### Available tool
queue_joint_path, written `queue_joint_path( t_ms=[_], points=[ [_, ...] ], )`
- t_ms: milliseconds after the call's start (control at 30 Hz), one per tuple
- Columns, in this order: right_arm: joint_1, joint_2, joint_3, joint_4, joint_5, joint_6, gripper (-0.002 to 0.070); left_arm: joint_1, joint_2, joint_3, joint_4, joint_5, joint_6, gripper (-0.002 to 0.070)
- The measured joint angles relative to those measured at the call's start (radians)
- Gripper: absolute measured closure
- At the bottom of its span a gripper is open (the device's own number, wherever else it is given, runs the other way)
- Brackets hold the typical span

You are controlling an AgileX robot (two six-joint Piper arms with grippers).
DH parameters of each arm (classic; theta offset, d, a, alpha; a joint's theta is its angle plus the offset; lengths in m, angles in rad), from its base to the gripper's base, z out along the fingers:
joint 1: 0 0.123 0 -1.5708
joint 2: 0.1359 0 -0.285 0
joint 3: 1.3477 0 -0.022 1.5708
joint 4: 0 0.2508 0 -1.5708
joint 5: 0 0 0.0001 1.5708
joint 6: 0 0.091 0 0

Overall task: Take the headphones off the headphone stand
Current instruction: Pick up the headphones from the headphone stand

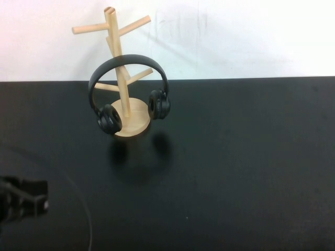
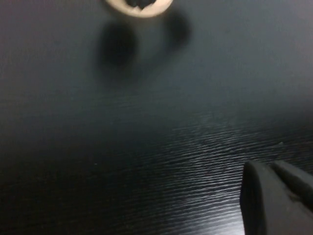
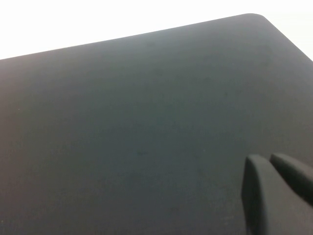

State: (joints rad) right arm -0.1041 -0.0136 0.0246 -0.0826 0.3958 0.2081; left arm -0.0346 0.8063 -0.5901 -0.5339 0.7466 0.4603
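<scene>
Only the high view shows the headphones [image 1: 128,94] hanging on the headphone stand [image 1: 119,68]; my left gripper [image 2: 274,196] and right gripper [image 3: 274,191] sit closed over the table [image 1: 235,157].

The black headphones [image 1: 129,94] hang on the light wooden headphone stand [image 1: 121,73], far back on the left of the table. The thin band arches over a low peg. One round ear cup hangs on each side of the pole, just above the stand's round base.

The left gripper [image 1: 23,201] sits near, at the left edge, well apart from the stand. The right gripper [image 3: 276,193] is over bare table.
</scene>
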Motion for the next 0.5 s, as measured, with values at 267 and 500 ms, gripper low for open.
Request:
queue_joint_path(
  t_ms=[267, 500],
  points=[
    [0.000, 0.000, 0.000, 0.000, 0.000, 0.000, 0.0684, -0.168, 0.267, -0.045, 0.077, -0.185, -0.014, 0.0679],
    [0.000, 0.000, 0.000, 0.000, 0.000, 0.000, 0.0684, -0.357, 0.306, -0.045, 0.084, -0.365, -0.027, 0.0679]
  ],
)
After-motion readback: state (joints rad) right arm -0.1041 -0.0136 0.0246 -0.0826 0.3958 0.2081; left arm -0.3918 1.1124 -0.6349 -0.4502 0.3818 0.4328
